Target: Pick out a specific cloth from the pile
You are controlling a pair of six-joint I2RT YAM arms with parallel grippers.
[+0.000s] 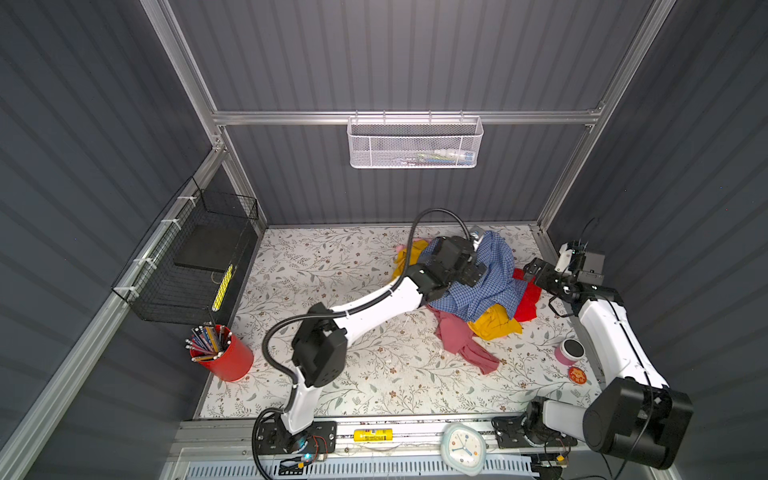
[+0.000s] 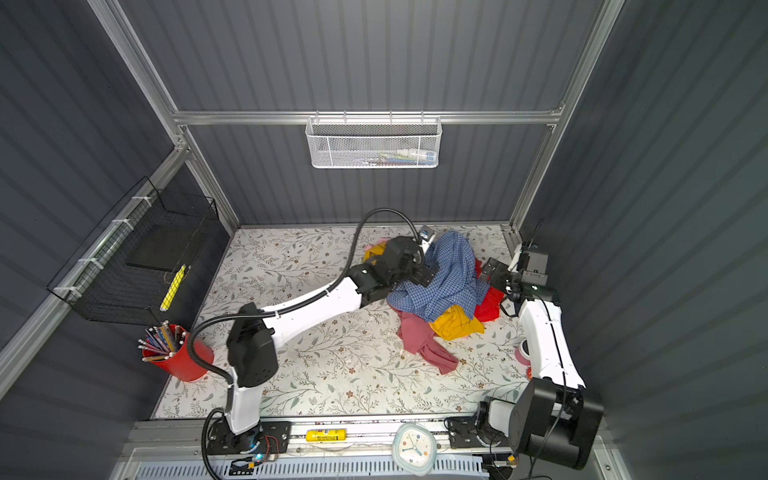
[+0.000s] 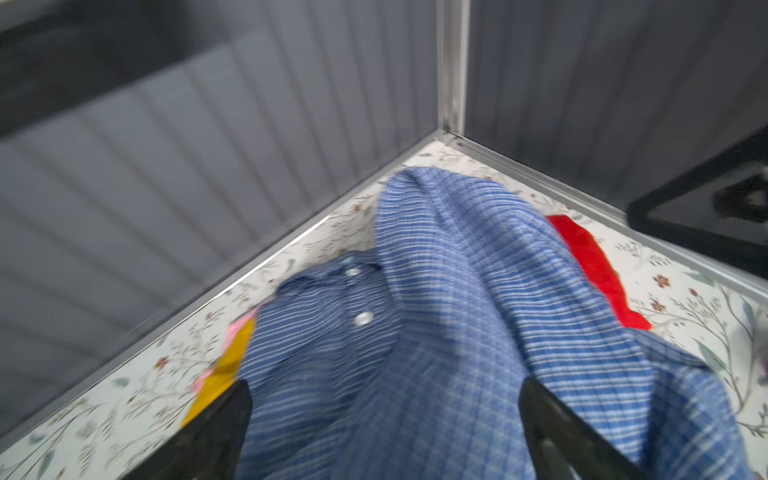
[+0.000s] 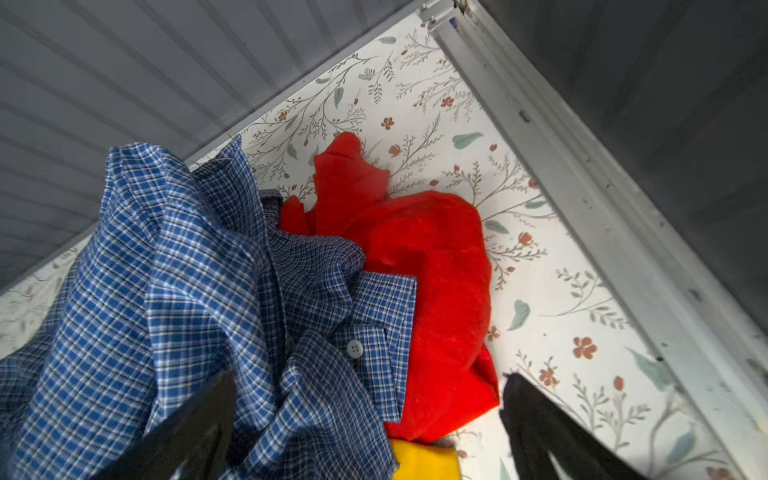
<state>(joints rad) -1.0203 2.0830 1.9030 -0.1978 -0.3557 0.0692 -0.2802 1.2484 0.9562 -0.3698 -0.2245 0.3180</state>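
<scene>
Both pairs of my jaws are spread wide, and I cannot see either pair pinching anything. My left gripper [image 1: 473, 272] sits right of the middle in both top views, well above the cloth [image 1: 492, 291], the big blue-and-white checked shirt. In my left wrist view the black fingers [image 3: 220, 424] stand far apart and the shirt bulges up between them (this view is blurry, but little white buttons [image 3: 363, 319] show). My right gripper [image 1: 540, 272] is at the right side of both top views, just beside the red garment [image 1: 528, 301]. In my right wrist view its fingers [image 4: 540, 419] are far apart too. A fold of the shirt lies in front of one finger, and the other finger is over the bare flowery table [image 4: 561, 291].

The cloth lies on top of the pile [image 2: 453, 324], right of the middle of the frame and near the back wall. It is rumpled and humped up. From under it peek a mustard-yellow garment [image 1: 494, 326] and a dusty-pink garment [image 1: 457, 338] on the lower side, the red one on the right, and a bit of pale pink [image 1: 401, 248] on the left. A red cup of pencils [image 1: 222, 353] stands at the lower left, well apart from the pile.
</scene>
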